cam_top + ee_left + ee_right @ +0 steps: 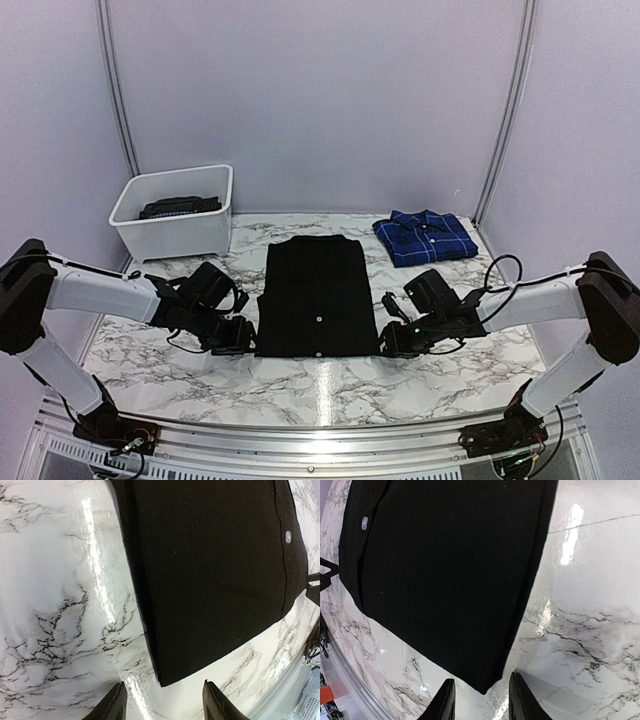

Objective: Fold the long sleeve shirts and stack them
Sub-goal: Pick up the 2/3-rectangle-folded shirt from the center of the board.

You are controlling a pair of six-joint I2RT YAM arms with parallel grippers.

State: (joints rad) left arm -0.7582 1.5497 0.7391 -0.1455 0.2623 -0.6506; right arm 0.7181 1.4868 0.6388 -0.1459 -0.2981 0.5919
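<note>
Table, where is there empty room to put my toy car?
Most room: the front strip of table, from the black shirt to the near edge. A small patch lies between the bin and that shirt. Crowded: the black shirt's front corners, where the left gripper and right gripper sit, and back right, with the plaid shirt.

The black shirt (317, 297) is plain black all over, with little pale grey buttons (287, 536). The blue shirt (426, 237) is dark blue with thin white plaid lines. The bin (170, 238) is white, and the table (300, 385) is white marble with dark grey veins.
</note>
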